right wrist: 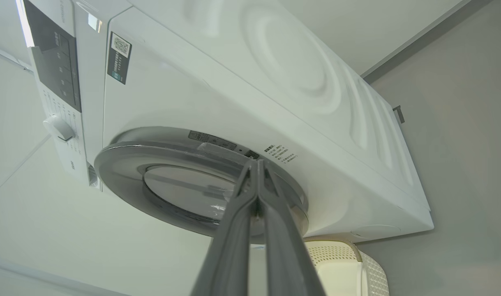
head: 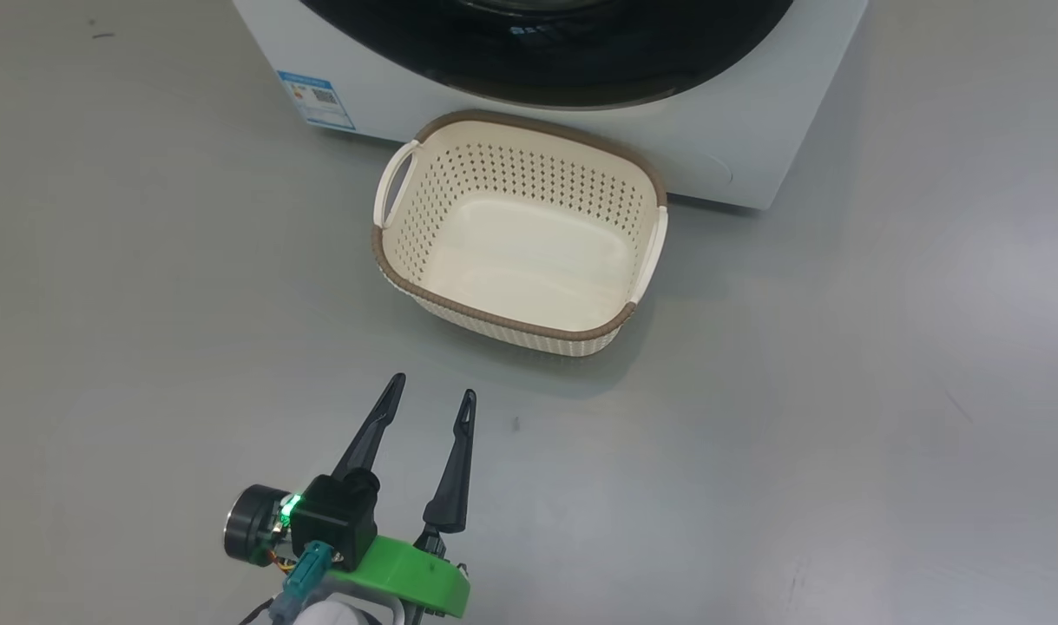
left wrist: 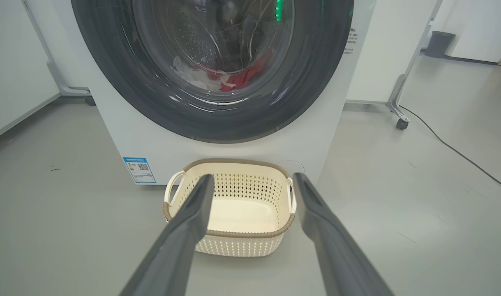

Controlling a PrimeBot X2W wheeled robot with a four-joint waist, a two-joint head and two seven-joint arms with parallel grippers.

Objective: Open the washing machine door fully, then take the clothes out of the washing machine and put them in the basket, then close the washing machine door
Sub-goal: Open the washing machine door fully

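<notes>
Head view: the left gripper sits at the lower left of the frame, jaws spread and holding nothing. The basket stands empty at centre, just in front of the washing machine. The door is cut off by the top edge. The basket is small, so a garment pulled out carelessly could land on the floor beside it.

Left wrist view: the door fills the upper middle and looks shut, with the clothes lying low behind the glass. The spread fingers frame the basket at lower centre. A forward reach from this low could knock it out of place.

Right wrist view: the right gripper has its jaws pressed together, tips at the door's edge in mid-frame. Whether they touch it I cannot tell. Such thin, closed tips could slip off the glossy ring, leaving the door latched or only partly swung.
</notes>
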